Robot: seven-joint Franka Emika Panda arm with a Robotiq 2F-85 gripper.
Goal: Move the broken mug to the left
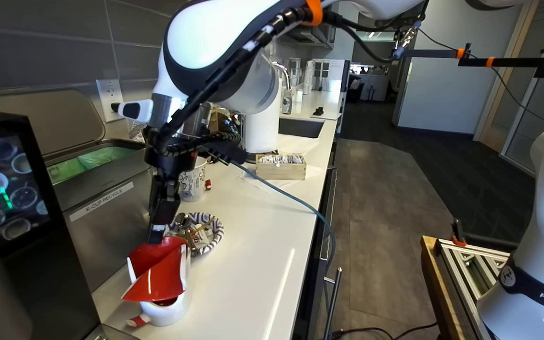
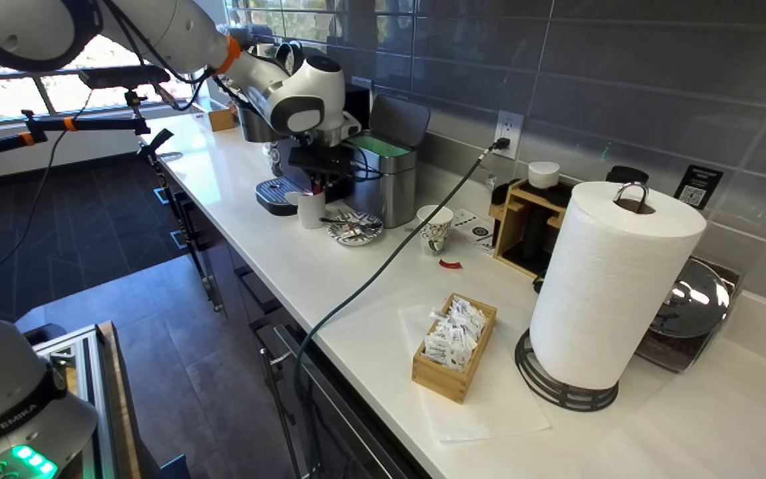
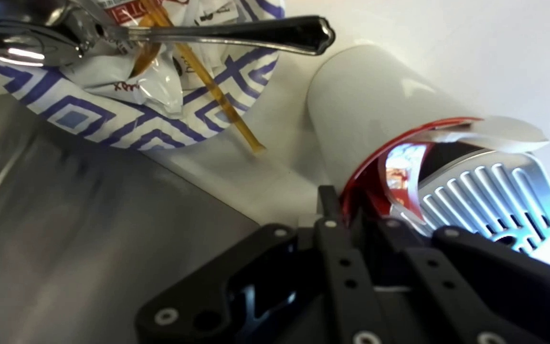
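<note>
The broken mug stands upright on the white counter, white outside and red inside, with a jagged rim. It shows in both exterior views [image 1: 163, 281] [image 2: 311, 213] and in the wrist view [image 3: 375, 95]. In an exterior view, its broken handle stub has a red end. My gripper [image 1: 157, 233] points down at the mug's rim. In the wrist view, the gripper [image 3: 349, 210] has one finger outside the wall and one inside. The fingers are close together with the red-lined wall between them, and the gripper is slightly open and opening. The inner fingertip is partly hidden in shadow.
A blue-patterned dish [image 1: 217, 231] with spoons and packets sits beside the mug. A steel recycle bin [image 2: 383, 189] and coffee machine [image 1: 31, 255] with drip tray [image 2: 276, 194] stand close. A paper cup [image 2: 435, 229], red shard [image 2: 449, 265] and blue cable [image 2: 383, 263] lie farther along.
</note>
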